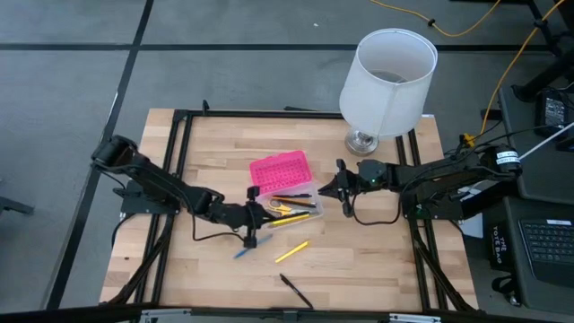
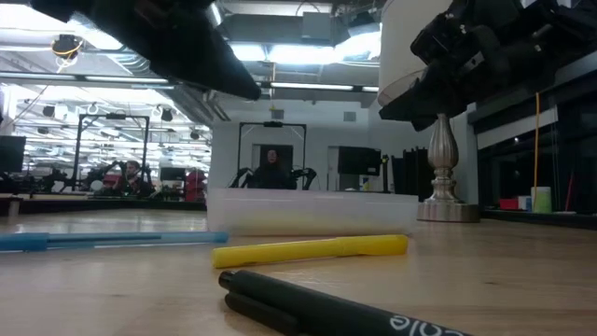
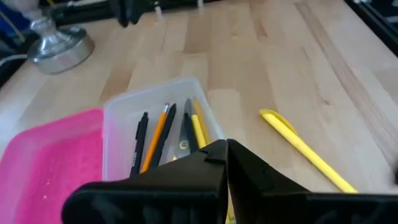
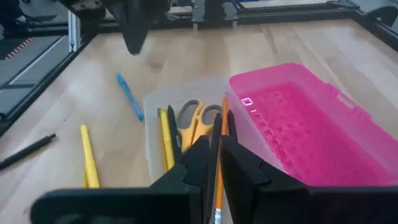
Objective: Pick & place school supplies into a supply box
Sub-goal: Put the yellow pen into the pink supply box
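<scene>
Box point(image 1: 291, 199) sits mid-frame in the high view, pink lid point(image 1: 282, 170) flipped open toward the top, clear base holding scissors point(image 4: 198, 116), an orange pencil point(image 4: 222, 149), a yellow pen and dark pens. Still loose on the bench point(image 1: 377, 260): blue pen point(image 1: 244, 252) lower left of the box, yellow pen point(image 1: 291, 251) just below it, black pen point(image 1: 294, 290) near the bottom edge.

Left end effector point(image 1: 252, 218) hangs at the box's left end, above the blue pen; fingers look pressed together, nothing pinched. Right end effector point(image 1: 343, 190) waits at the box's right end, fingers slightly apart, empty as far as I can tell.

My call: the blue pen is next. I'd spread the left fingers, square them across the barrel, come down at mid-length and pinch lightly, since thin smooth round plastic rolls on the wood. I'd drop it lengthwise, parallel to the pens inside, clear of the low translucent wall.

The lid is bumpy moulded plastic; the bench is matte butcher-block. A white lampshade point(image 1: 388, 81) on a metal foot stands upper right.
</scene>
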Controlling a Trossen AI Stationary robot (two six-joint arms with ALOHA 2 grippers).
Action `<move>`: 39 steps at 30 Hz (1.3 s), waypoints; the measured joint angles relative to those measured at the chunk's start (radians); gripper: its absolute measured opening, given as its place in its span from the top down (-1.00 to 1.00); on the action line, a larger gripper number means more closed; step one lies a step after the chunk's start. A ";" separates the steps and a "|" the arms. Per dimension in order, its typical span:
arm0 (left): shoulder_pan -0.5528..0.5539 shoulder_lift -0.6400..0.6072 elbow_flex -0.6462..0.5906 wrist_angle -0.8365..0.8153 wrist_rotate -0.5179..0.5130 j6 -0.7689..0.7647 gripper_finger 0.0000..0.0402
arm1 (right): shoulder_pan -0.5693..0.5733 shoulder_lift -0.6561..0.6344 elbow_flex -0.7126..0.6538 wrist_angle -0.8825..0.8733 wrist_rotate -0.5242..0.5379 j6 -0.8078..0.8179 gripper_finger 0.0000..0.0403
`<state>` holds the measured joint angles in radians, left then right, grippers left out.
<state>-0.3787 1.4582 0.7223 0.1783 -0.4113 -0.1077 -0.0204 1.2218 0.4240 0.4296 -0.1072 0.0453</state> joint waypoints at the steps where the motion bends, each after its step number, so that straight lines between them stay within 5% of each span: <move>1: -0.004 -0.011 -0.011 0.004 -0.008 0.010 1.00 | 0.000 0.000 0.000 0.000 0.000 -0.016 0.79; 12: -0.011 -0.057 -0.095 0.162 -0.034 0.017 0.98 | 0.013 0.000 0.000 -0.044 -0.030 -0.081 0.79; 19: -0.008 -0.057 -0.095 0.162 -0.042 0.017 0.98 | 0.098 0.000 0.000 -0.079 -0.023 -0.081 0.97; 31: -0.013 -0.057 -0.095 0.162 0.021 -0.062 0.98 | 0.366 0.019 0.042 -0.091 0.239 0.001 0.98; 39: -0.054 -0.057 -0.095 0.155 0.013 0.006 0.98 | 0.495 0.213 0.238 -0.153 0.298 0.007 0.98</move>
<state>-0.4326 1.4017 0.6273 0.3337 -0.3986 -0.1013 0.4747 1.4352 0.6615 0.2769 0.1905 0.0520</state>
